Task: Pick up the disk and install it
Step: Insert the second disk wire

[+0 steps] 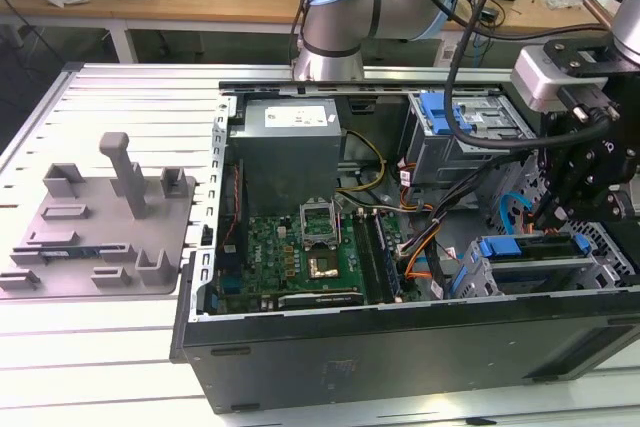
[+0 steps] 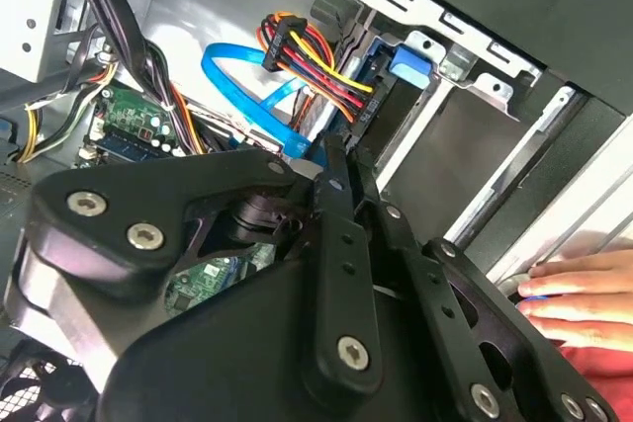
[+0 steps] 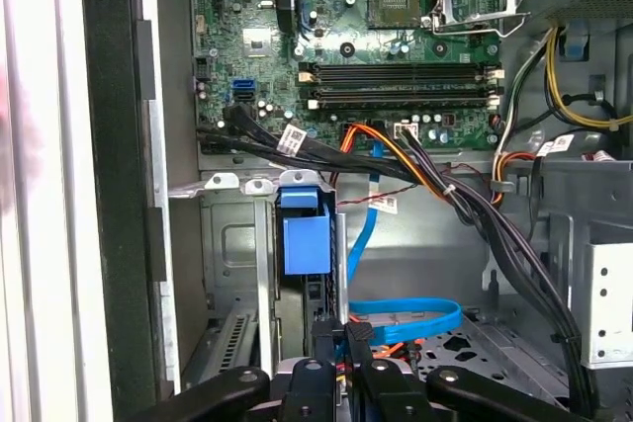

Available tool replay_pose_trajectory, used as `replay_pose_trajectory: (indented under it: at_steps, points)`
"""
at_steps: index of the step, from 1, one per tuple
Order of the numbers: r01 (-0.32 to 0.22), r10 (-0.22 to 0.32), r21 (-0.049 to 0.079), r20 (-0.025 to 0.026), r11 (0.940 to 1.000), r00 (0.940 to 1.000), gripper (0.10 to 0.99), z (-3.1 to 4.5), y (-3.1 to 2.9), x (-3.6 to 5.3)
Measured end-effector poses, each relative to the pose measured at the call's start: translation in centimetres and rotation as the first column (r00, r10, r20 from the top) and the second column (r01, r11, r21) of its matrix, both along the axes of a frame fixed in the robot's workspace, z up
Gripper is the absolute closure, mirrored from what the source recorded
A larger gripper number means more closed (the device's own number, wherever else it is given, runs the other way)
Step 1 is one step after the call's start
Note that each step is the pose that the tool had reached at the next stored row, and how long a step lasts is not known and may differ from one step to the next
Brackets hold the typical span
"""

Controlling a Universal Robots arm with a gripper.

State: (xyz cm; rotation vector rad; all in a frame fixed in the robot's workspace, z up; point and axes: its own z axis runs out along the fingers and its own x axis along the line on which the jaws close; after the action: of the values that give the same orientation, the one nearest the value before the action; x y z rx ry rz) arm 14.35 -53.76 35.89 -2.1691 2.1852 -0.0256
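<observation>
The disk (image 1: pixel 530 252) sits in the drive cage at the lower corner of the open computer case (image 1: pixel 400 347). The tool (image 3: pixel 341 363) hangs just above it, fingers nearly together.

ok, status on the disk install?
Gripper nearly shut, at the drive cage. Disk in the cage, blue frame showing. Cables alongside; a hand close by.
</observation>
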Motion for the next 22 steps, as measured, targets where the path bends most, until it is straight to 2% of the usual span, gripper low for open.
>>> replay_pose_trajectory:
  at_steps: [2, 22]
  points:
    - [0.0, 0.0, 0.0, -0.0003, 1.0, 1.0, 0.922, -0.06, -0.16, 0.04]
    - [0.001, -0.001, 0.0, -0.0003, 1.0, 1.0, 0.922, -1.02, -0.24, 0.27]
